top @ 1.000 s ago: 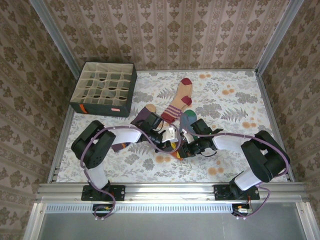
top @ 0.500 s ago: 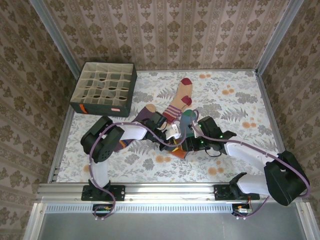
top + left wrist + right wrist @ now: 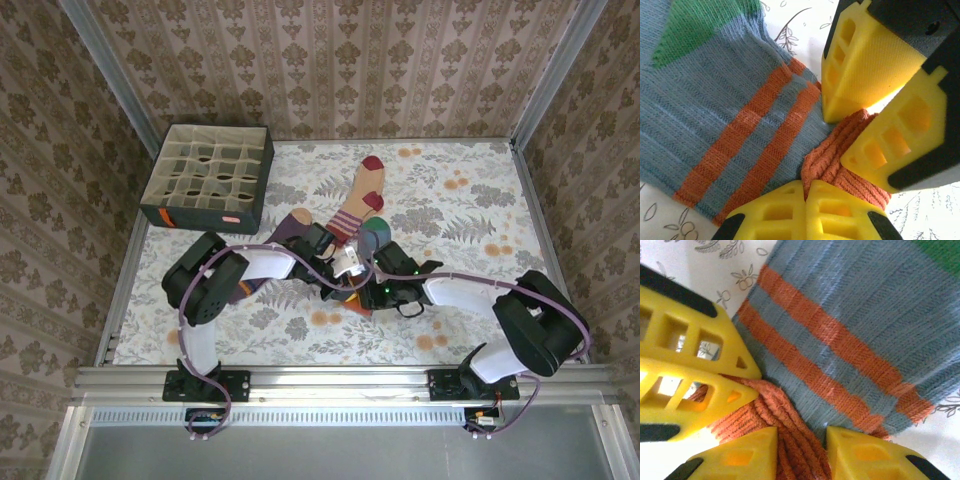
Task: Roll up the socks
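Since both arms crowd the middle of the top view, the left gripper (image 3: 347, 284) and right gripper (image 3: 369, 291) meet tip to tip over the lower end of the blue-grey sock (image 3: 372, 241). The peach sock (image 3: 361, 195) is just above it, the purple sock (image 3: 286, 232) is to the left, half under the left arm, and the grid box (image 3: 195, 213) is upper left. Left wrist view: its own fingers are squeezed together at the bottom edge, nipping the orange cuff (image 3: 840, 170), while the right one's fingers come in from the upper right. Right wrist view: its fingers sit at the bottom with the bunched cuff loose between them, not gripped.
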Available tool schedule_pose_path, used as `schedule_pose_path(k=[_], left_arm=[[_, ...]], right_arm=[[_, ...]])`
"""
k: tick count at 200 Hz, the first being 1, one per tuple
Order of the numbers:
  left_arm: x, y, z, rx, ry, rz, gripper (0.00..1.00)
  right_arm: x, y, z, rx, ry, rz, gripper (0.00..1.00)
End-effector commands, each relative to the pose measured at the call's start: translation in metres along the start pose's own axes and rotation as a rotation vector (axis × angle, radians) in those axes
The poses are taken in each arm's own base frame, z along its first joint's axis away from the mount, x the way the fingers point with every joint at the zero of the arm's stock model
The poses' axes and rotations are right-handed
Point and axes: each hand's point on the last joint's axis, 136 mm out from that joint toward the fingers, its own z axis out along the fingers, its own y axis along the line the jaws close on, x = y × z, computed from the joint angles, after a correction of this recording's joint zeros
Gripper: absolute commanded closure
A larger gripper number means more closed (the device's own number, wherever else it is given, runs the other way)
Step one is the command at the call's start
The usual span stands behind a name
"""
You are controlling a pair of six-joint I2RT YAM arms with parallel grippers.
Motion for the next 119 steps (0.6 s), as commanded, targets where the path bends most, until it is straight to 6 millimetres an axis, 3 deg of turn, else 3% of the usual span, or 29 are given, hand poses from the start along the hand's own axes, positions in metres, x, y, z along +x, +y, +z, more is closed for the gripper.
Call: schedule_pose_path(k=[1,34,52,77,119], left_arm=[[0.027,0.007,-0.003,-0.094,0.066,0.013,0.93],[0.003,-0.015,-0.03,-0.133,-0.097,0.301,0.79],[-0.012,-0.018,-0.049,-0.208,-0.148,0.4,0.71],[-0.022,-0.019,-0.066,-0.282,-0.153,0.478,0.68],[-0.003,-0.032,-0.046,-0.334,0.016,0.746,0.66]], right_arm=[[0.021,-0.033,0.01,0.182,0.088,0.01,0.76],[0.028,-0.037,0.013,0.202,0.135,-0.002,0.8],[0.033,-0.037,0.015,0.191,0.161,-0.007,0.8],[0.039,-0.034,0.019,0.17,0.198,-0.009,0.8],[0.046,-0.028,0.026,0.106,0.258,0.001,0.8]])
